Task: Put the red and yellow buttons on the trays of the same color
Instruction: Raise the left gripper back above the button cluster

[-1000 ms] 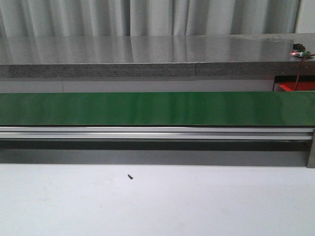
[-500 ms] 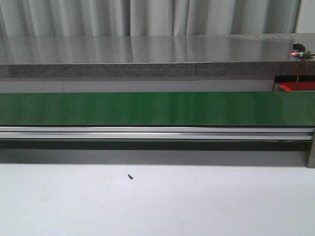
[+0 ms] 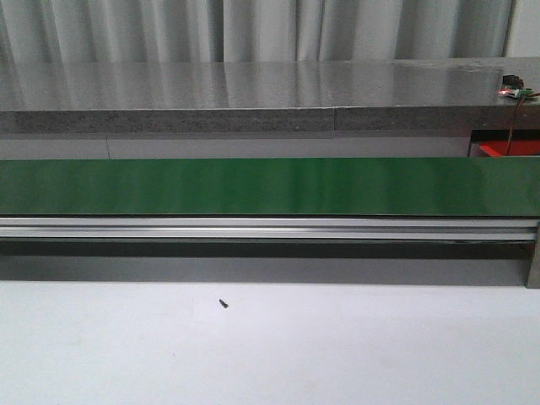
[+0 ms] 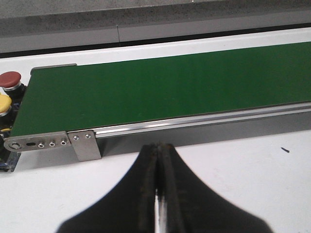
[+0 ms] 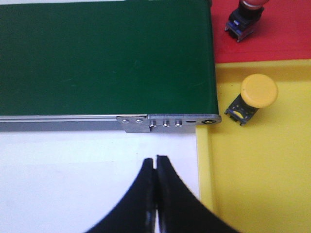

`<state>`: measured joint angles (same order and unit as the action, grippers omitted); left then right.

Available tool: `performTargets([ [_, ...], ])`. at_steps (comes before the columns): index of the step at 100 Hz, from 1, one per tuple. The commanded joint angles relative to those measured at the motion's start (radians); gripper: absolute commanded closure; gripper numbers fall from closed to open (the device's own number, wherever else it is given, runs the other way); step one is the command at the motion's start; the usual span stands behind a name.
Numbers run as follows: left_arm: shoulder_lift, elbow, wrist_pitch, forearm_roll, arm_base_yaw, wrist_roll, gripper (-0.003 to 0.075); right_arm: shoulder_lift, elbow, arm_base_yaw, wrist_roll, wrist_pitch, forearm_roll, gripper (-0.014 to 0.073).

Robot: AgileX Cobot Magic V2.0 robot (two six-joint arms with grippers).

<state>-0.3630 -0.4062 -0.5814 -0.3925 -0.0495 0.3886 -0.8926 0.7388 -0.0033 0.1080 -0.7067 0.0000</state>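
Note:
In the right wrist view a yellow button (image 5: 257, 92) lies on the yellow tray (image 5: 262, 184), and a red button (image 5: 245, 12) lies on the red tray (image 5: 286, 34), both past the belt's end. My right gripper (image 5: 156, 159) is shut and empty over the white table beside the yellow tray. In the left wrist view a red button (image 4: 10, 79) and a yellow button (image 4: 4, 103) sit at the belt's other end. My left gripper (image 4: 160, 146) is shut and empty in front of the conveyor rail. Neither gripper shows in the front view.
The green conveyor belt (image 3: 270, 186) runs across the front view with an aluminium rail (image 3: 270, 228) below it. A small black screw (image 3: 224, 303) lies on the white table. A grey counter (image 3: 253, 93) stands behind. Something red under the counter shows at the right.

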Motion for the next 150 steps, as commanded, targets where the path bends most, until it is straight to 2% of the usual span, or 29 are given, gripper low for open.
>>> performTargets([
  [1, -0.007, -0.025, 0.070, -0.026, 0.007, -0.004, 0.0740, 0.082, -0.014, -0.002, -0.010, 0.090, 0.000, 0.0715],
  [25, -0.007, -0.025, 0.070, -0.027, 0.018, -0.004, 0.0740, 0.262, -0.120, -0.002, -0.010, 0.133, 0.000, 0.0715],
  [48, -0.007, -0.025, 0.070, -0.027, 0.018, -0.004, 0.0740, 0.339, -0.163, -0.002, -0.010, 0.125, 0.000, 0.0715],
  [67, -0.012, -0.024, 0.241, -0.049, 0.018, -0.004, 0.0740, 0.342, -0.163, -0.002, -0.010, 0.128, 0.000, 0.0715],
  [95, -0.024, -0.031, 0.268, -0.053, 0.006, -0.012, 0.0740, 0.342, -0.163, -0.002, -0.010, 0.127, 0.000, 0.0715],
  [112, -0.108, -0.092, 0.275, -0.037, -0.078, -0.043, 0.0740, 0.342, -0.163, -0.002, -0.010, 0.127, 0.000, 0.0715],
  [130, -0.251, -0.172, 0.251, -0.037, -0.248, -0.043, 0.0740, 0.342, -0.163, -0.002, -0.010, 0.128, 0.000, 0.0715],
  [150, -0.389, -0.208, 0.334, -0.029, -0.336, -0.052, 0.0740, 0.342, -0.163, -0.002, -0.010, 0.128, 0.000, 0.0715],
])
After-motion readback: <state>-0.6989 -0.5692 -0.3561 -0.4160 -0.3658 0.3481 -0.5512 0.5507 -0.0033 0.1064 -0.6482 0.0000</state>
